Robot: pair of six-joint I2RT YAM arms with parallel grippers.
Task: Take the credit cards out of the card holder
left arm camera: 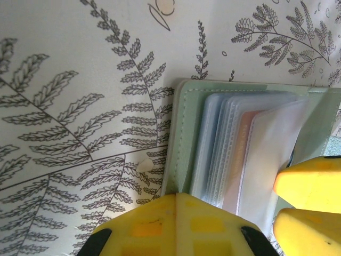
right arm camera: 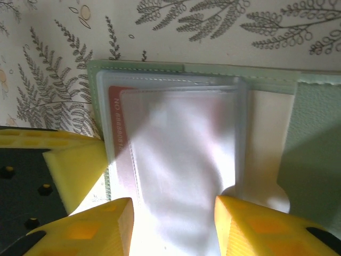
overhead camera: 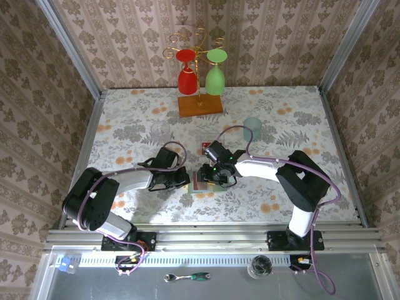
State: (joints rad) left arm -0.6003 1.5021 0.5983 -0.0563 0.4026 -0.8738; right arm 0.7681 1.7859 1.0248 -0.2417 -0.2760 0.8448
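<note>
Right gripper (right arm camera: 173,205) is seen parted astride the clear sleeves (right arm camera: 181,160) of the card holder (right arm camera: 314,122) lying open directly beneath, left gripper (left arm camera: 176,205) closed tight, set on its edge alongside; one loose red card (overhead camera: 205,147) seems already out just beyond, a pocketed red card (right arm camera: 114,133) left to be drawn.

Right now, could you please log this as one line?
left gripper: shut, on wallet edge | right gripper: jaws apart over clear sleeve, grip unclear | red card: in sleeve

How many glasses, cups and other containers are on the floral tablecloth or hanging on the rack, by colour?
red wine glass: 1
green wine glass: 1
pale teal cup: 1
clear containers: 2
Total: 5
</note>
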